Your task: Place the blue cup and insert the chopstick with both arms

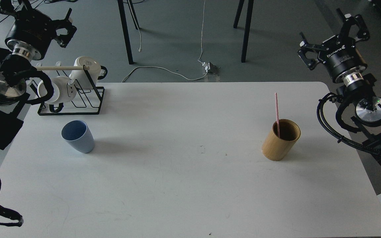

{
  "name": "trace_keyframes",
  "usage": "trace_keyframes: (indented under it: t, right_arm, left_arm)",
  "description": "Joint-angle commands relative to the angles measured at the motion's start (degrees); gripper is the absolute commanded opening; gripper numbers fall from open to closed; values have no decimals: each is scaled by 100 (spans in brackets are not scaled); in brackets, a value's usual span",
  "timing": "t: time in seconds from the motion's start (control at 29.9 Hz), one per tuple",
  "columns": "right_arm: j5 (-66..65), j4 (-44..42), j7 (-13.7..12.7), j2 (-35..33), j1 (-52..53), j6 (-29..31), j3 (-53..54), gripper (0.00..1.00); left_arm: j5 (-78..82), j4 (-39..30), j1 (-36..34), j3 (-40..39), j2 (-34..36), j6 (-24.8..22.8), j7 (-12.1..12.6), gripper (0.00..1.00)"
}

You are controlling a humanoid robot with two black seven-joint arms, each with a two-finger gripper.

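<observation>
The blue cup [77, 136] stands upright on the left part of the white table [190, 185], mouth up and empty. The pink chopstick [276, 110] leans inside a tan wooden cup [280, 139] on the right part of the table, its top poking well above the rim. My left gripper [69, 27] hangs open at the top left, above and behind the mug rack, far from the blue cup. My right gripper [321, 25] is open at the top right, off the table's far right corner, holding nothing.
A black wire rack [73, 99] with white mugs and a pale wooden rod stands at the table's back left corner, just behind the blue cup. Black table legs and a white cable lie on the floor beyond the far edge.
</observation>
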Motion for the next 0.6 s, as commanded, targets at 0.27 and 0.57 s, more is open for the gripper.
trace_keyframes:
  t: [0.27,0.57]
  right_arm:
    - [-2,41,7,-42,-35,-186,8,100]
    - [7,59,7,-139,-88,-177,78,100]
  left_arm:
    - [14,-170,103,85,40,-85,61,100]
    - [1557,-2446,252,946,1524,-94,17,99]
